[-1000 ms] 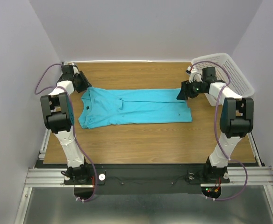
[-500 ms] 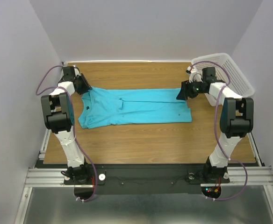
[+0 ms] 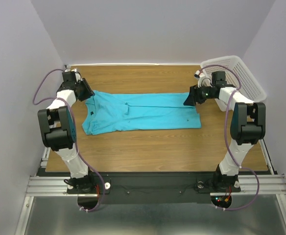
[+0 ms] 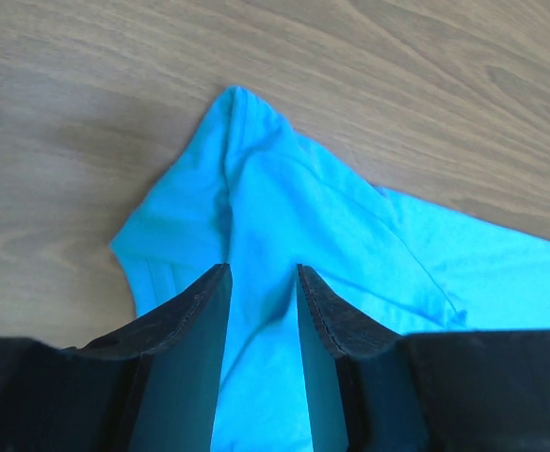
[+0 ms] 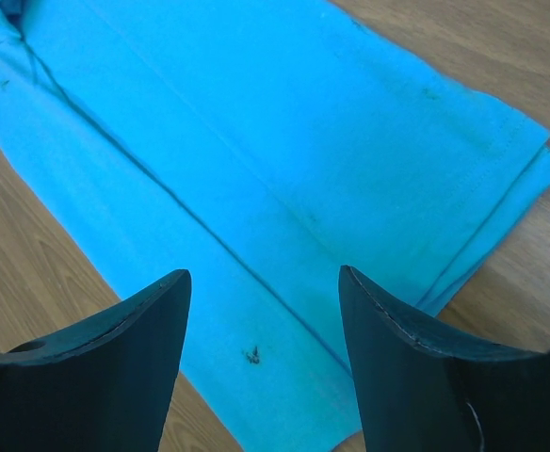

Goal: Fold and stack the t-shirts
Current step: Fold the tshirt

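top view: one turquoise t-shirt [image 3: 148,112] lies flat on the wooden table [image 3: 148,147], well left of the white basket [image 3: 246,78], stretched in a long band with its hem end toward the basket and its neck end away from it. small dark label [image 3: 90,111] sits at the end far from the basket. right gripper [image 3: 189,98] is just inside the hem corner nearest the basket, low over the cloth. left gripper [image 3: 87,90] is at the shirt corner farthest from the basket. only one shirt shows, and no stack. left wrist view: the left gripper's jaws are partly parted and straddle a raised crease of shirt by the shoulder. cloth shows in the gap, but no pinch is visible, so it looks like nothing is held. right wrist view: the right gripper's jaws are wide apart above the shirt with the hem [image 5: 501,198] just beyond, nothing between them but air, and a tiny dark speck [image 5: 252,355] on the fabric. judgement: thin soft cotton, light and floppy. it will sag and drag if lifted by one point, so take both corners on the side nearer the basket's wall line and pinch through the doubled edge. the basket crowds the right arm's swing, otherwise nothing blocks the fold.
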You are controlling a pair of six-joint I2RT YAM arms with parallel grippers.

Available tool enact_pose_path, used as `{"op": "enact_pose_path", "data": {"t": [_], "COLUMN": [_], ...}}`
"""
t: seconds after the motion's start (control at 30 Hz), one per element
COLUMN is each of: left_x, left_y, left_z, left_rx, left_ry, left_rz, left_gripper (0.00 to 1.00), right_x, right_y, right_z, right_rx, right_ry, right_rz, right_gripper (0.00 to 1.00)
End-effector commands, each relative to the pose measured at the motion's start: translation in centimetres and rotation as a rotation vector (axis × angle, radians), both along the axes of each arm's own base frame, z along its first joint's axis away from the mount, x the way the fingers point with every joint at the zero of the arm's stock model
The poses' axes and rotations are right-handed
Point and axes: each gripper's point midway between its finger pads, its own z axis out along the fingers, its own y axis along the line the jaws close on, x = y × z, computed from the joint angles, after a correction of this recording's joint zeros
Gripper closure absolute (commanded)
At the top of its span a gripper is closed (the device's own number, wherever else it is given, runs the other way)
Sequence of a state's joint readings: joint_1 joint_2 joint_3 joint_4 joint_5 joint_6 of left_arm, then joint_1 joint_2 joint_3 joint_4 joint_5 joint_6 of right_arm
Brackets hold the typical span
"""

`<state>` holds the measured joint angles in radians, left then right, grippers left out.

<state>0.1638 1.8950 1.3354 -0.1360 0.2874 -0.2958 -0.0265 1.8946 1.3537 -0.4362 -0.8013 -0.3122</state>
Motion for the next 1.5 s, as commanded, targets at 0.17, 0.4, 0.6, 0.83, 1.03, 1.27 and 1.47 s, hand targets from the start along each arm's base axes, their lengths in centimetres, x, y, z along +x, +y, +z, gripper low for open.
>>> {"op": "enact_pose_path", "data": {"t": [0.17,0.4,0.6,0.83,1.03,1.27,1.47], "left_x": [-6.6,-12.1,-13.9,-12.4,-12.4,-13.1,-13.7], "left_y": [-1.9,-0.5,1.5,0.0,-0.7,-0.4,-0.4], "left_z": [5.6,4.9,6.2,4.6,3.0,2.3,1.8], "left_rx": [-0.002,-0.043,-0.014,-0.057,-0.098,-0.067,-0.059], "left_ry": [-0.119,-0.114,-0.200,-0.152,-0.098,-0.068,-0.050], "left_rz": [-0.046,0.126,0.199,0.048,0.010,0.007,0.004], "left_gripper": [0.54,0.48,0.36,0.35,0.38,0.40,0.40], "right_x": [-2.3,-1.7,-1.0,-0.6,-0.2,-0.6,-1.5], "right_y": [8.0,21.4,30.2,32.8,33.5,34.7,35.6], "right_z": [3.7,5.2,3.6,1.4,-1.1,-1.5,-2.1], "right_rx": [0.101,0.135,0.148,0.141,0.103,0.122,0.124], "right_ry": [-0.086,-0.018,0.098,0.146,0.174,0.205,0.230], "right_rz": [0.245,0.363,0.307,0.275,0.224,0.228,0.238], "right_gripper": [0.31,0.37,0.37,0.37,0.38,0.44,0.57]}}
